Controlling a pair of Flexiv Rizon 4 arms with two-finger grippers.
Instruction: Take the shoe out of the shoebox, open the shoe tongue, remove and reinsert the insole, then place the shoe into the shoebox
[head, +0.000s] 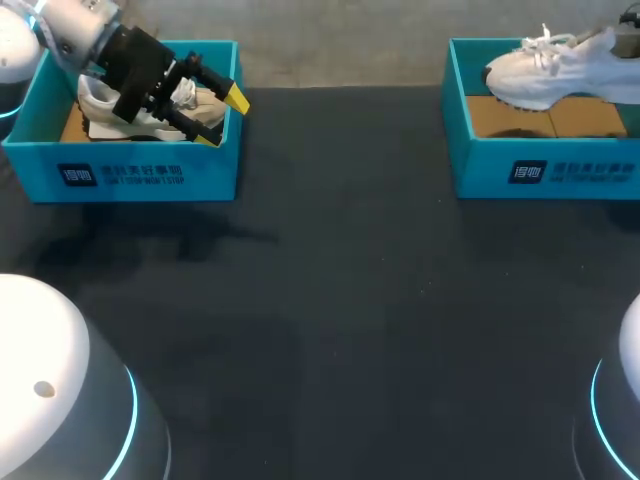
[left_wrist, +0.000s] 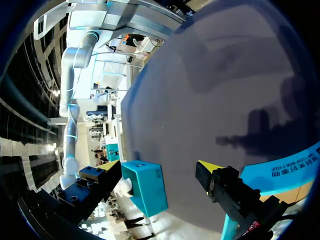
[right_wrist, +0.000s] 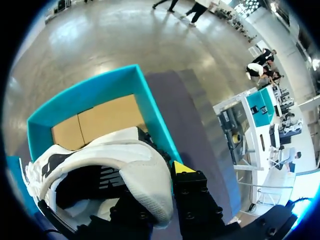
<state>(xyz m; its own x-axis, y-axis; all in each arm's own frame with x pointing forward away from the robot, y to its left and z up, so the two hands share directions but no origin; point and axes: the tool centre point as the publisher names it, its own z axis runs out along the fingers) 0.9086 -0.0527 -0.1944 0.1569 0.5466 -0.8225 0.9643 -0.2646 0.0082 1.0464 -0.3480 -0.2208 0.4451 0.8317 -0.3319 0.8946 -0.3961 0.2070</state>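
Head view: the task is at its last step, placing the shoe into the box. The left gripper hovers open over the left box, its yellow tips spread above the left shoe, which lies inside. The right shoe rides at rim height over the right box, its shadow on the cardboard floor. The tabletop between the boxes offers wide room to set shoes down.

Left wrist view: both fingers stand apart with nothing between them. The left box's wall sits just under the yellow-tipped finger, and I judge the gripper stays still and open over the box.

Right wrist view: the right gripper has one yellow tip pressed outside the heel. The other finger is hidden in the shoe, so I judge it clamped on the heel collar. The box's near wall is close beside the heel; the shoe should be lowered into the box next.
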